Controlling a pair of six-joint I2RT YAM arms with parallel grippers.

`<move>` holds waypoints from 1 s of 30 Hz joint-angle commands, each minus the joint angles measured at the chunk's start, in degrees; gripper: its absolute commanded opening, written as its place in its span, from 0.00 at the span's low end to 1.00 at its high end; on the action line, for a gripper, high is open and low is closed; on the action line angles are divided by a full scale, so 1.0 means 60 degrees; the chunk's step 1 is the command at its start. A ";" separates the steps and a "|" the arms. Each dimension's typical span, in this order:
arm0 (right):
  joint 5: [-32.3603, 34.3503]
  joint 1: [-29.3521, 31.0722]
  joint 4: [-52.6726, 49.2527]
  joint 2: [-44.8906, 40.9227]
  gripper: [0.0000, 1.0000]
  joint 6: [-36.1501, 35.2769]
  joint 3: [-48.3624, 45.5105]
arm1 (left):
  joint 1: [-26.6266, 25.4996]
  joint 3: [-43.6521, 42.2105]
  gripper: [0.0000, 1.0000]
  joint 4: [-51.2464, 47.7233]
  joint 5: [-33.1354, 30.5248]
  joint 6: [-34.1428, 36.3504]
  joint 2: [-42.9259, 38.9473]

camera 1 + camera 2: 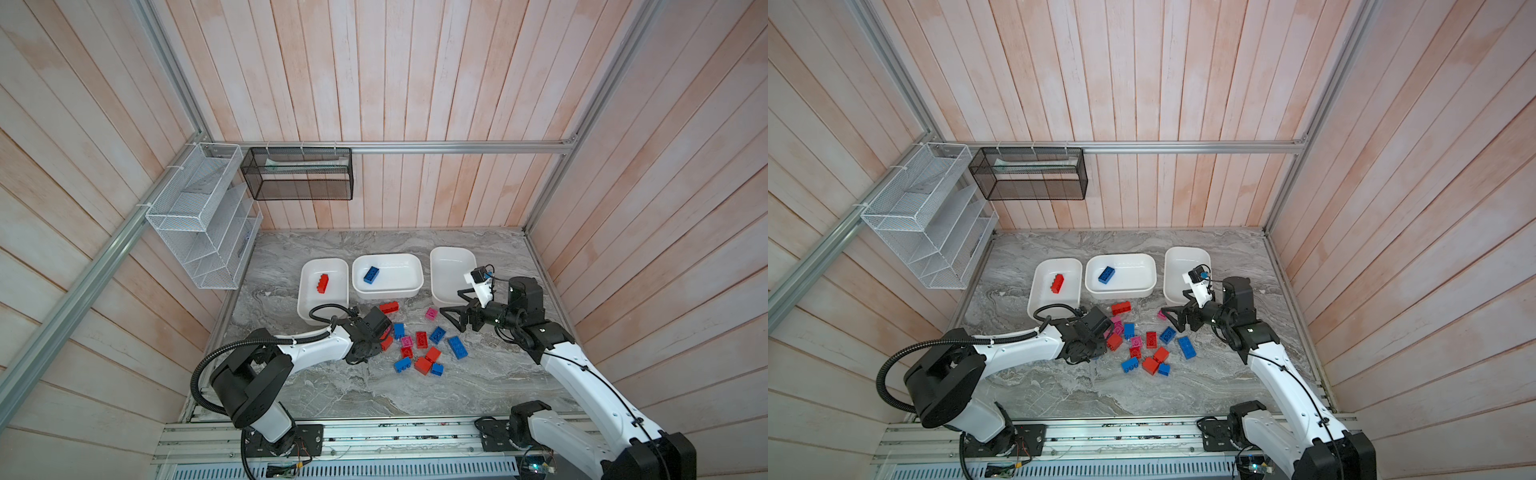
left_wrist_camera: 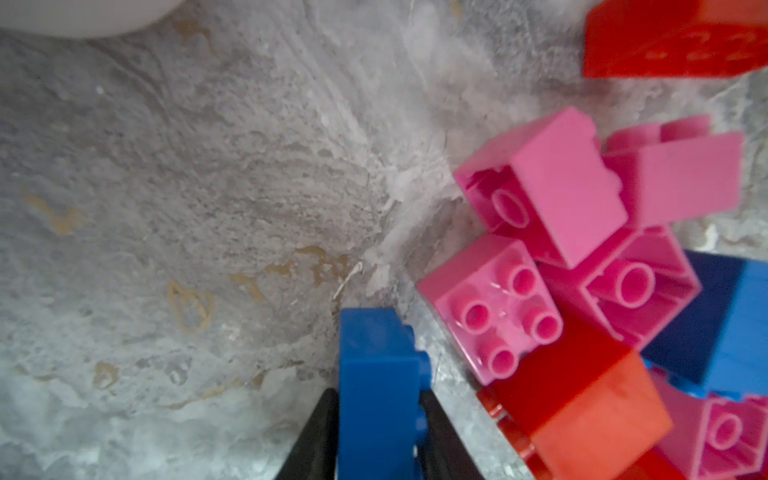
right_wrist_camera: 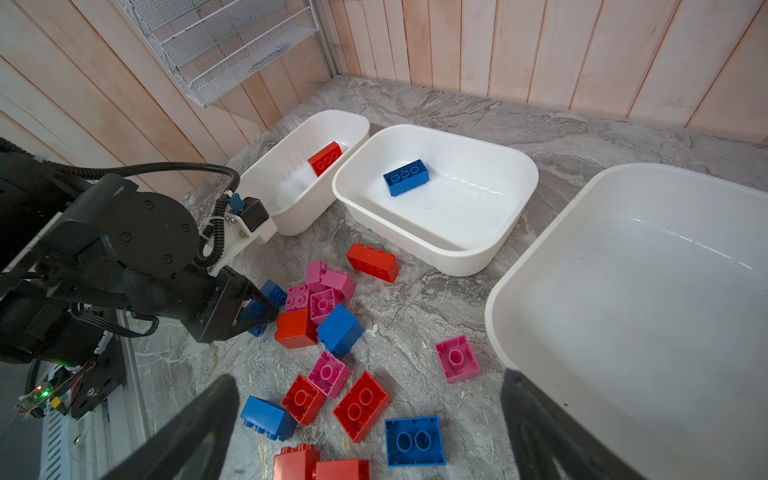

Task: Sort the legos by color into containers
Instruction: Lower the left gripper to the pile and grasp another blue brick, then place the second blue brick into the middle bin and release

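Observation:
Loose red, blue and pink legos (image 1: 420,340) lie in a heap mid-table in both top views. My left gripper (image 2: 380,399) is shut on a blue lego (image 2: 376,365) at the heap's left edge, low over the table beside a cluster of pink legos (image 2: 540,232). The right wrist view shows that left gripper (image 3: 257,311) too. My right gripper (image 1: 451,303) hangs open above the heap's right side, holding nothing. Three white containers stand behind: the left one (image 1: 305,270) holds a red lego (image 1: 322,283), the middle one (image 1: 415,270) a blue lego (image 1: 371,274), and the right one (image 1: 453,253) holds nothing.
A white wire rack (image 1: 199,216) and a black mesh basket (image 1: 299,174) hang on the back-left walls. Wooden walls close in the marble table (image 1: 374,390) on three sides. An aluminium rail (image 1: 395,436) with both arm bases runs along the front.

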 commanded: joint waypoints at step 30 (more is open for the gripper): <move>0.0305 -0.0493 0.0229 -0.0390 0.98 0.0191 0.0223 | 0.2611 0.8418 0.23 -0.0575 0.1117 0.6208 0.4908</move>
